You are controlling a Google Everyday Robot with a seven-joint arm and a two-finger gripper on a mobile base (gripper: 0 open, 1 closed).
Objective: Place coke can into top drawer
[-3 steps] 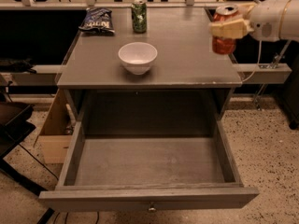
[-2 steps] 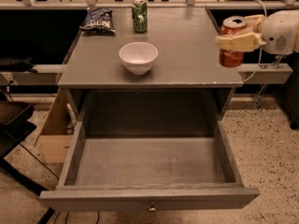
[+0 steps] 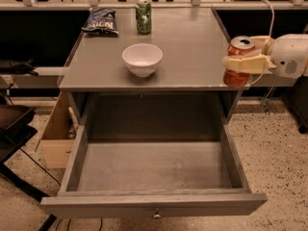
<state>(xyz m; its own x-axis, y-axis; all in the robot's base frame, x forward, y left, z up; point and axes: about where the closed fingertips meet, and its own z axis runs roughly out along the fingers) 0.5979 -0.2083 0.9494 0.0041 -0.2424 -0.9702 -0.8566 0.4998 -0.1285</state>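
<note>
Fingers (image 3: 246, 63) of the gripper (image 3: 238, 59) are clamped around the coke can (image 3: 239, 49), holding it upright at the right front corner of the table (image 3: 192, 42), above the floor just beside the edge. The top drawer (image 3: 154, 204) stands pulled open below. A white bowl (image 3: 142, 59), a green can (image 3: 143, 16) and a chip bag (image 3: 101, 20) sit on the table.

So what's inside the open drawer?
Nothing: the top drawer shows only its bare grey floor. Its front wall hides the nearest strip. The gripper holds the coke can at the right of the tabletop.
</note>
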